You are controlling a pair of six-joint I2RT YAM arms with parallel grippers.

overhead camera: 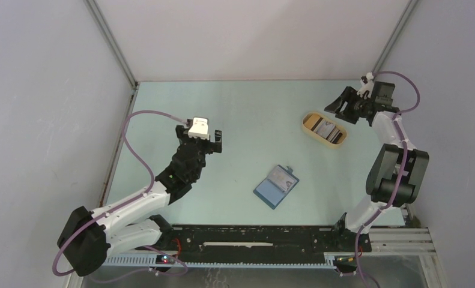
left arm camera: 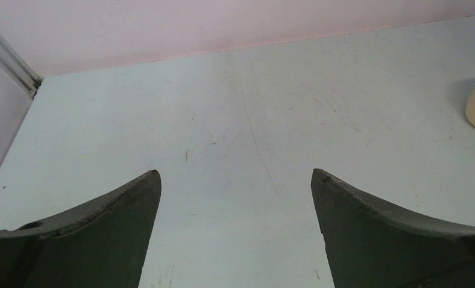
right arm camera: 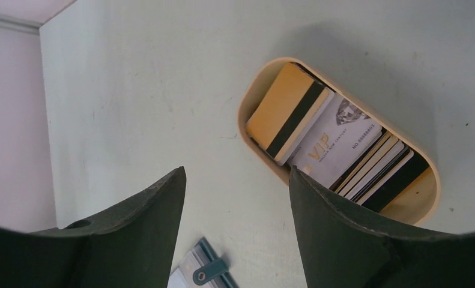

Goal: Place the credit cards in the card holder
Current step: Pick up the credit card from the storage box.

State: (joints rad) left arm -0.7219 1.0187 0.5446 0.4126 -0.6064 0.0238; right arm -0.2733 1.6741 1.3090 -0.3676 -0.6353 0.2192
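1. Pale green desk (overhead camera: 241,120) inside grey walls carries everything; two arms reach in from the near edge.
2. At the left, the left gripper (overhead camera: 215,141) hovers over bare desk with its jaws spread wide and nothing between them, well apart from every task item.
3. Near the middle lies the small teal-blue folding card holder (overhead camera: 276,186), apparently opened flat, its lighter inner pockets and snap tab facing up.
4. To the right and further back sits the tan oval tray (overhead camera: 307,122), holding the thin rectangular credit cards (right arm camera: 334,144) overlapped like a fanned stack: a yellow one with a dark stripe, a whitish one, and several more on edge beneath.
5. Above the tray hangs the right gripper (right arm camera: 236,171), jaws apart and empty.
6. Judging by looks, the cards are light, stiff and slick. They would likely slide against each other, so pinching one raised edge of the top card seems safest, since the tray wall blocks a flat approach.
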